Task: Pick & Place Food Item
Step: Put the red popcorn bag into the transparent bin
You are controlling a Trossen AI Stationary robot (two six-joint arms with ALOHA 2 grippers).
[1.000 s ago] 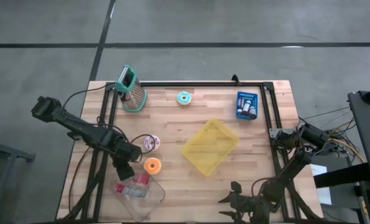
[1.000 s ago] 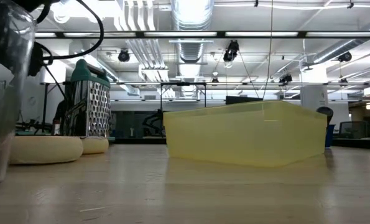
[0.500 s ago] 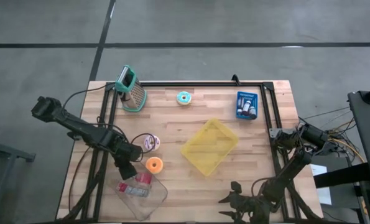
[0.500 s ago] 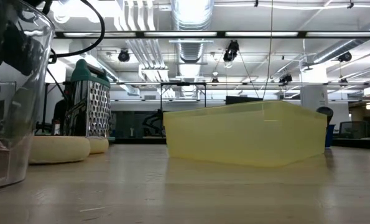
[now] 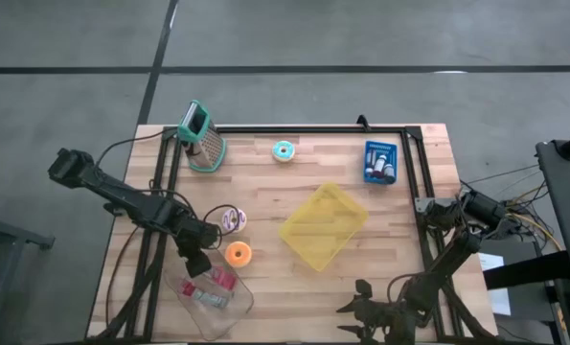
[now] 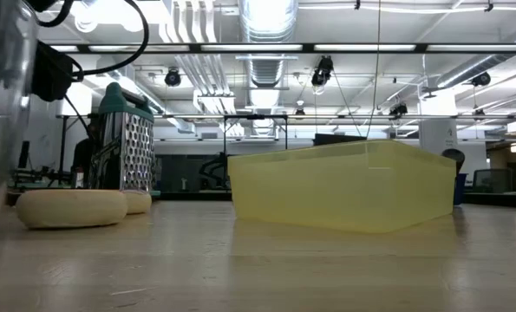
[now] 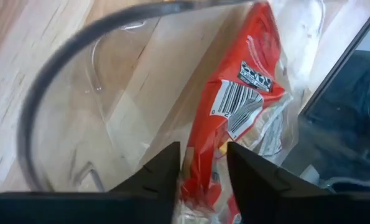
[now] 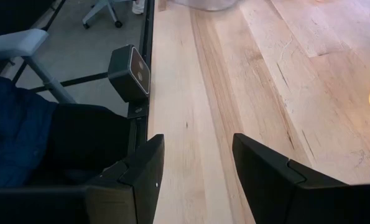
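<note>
Bright overhead strip lights, blurred foreground

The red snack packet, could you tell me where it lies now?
In the high view, the packet lies inside the clear tub at the table's front left, just below the left gripper.

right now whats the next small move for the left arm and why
Probably lift the left pincer straight up and clear. Its fingers stand apart on either side of the red snack packet, which already lies inside the clear container, so the drop looks done. The right pincer waits, open, at the table's near edge.
</note>
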